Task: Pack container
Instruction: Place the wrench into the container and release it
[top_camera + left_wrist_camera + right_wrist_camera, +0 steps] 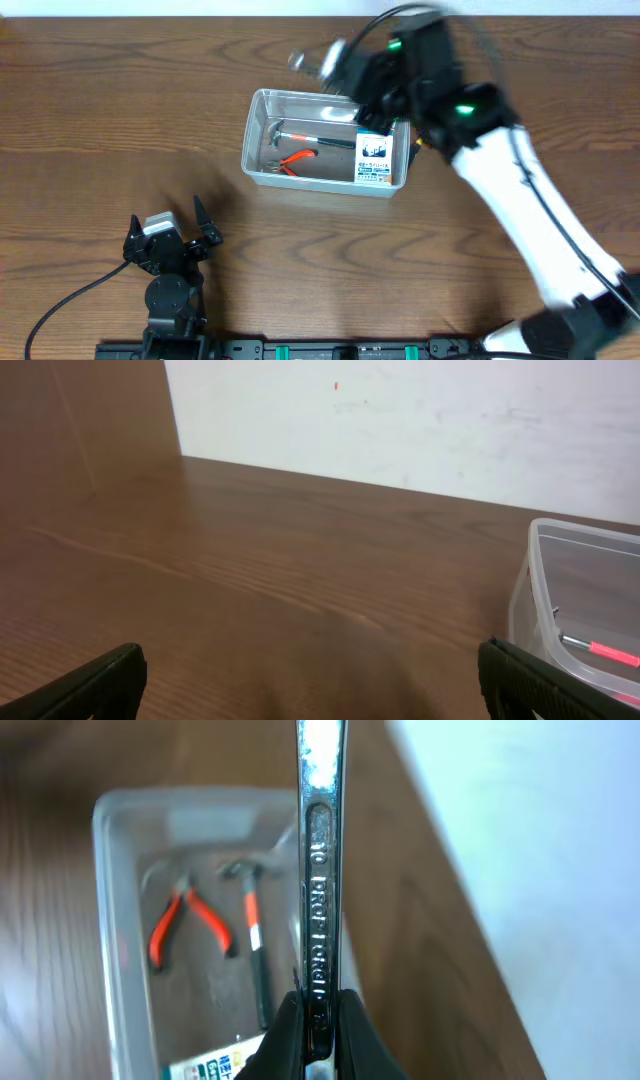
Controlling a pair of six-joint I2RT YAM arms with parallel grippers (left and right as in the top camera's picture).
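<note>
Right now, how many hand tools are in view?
3. A black-handled hammer and red-handled pliers lie inside the clear plastic rectangular container; a silver metal wrench is clamped in the right gripper. The right arm hides part of the container.

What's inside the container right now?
A hammer, red-handled pliers and a blue-and-white box. The right arm covers the container's far right corner overhead. The right gripper holds a wrench above it.

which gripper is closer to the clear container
Right. The right gripper, holding a wrench, is above the container's far rim; the left gripper sits well apart on its near-left side.
</note>
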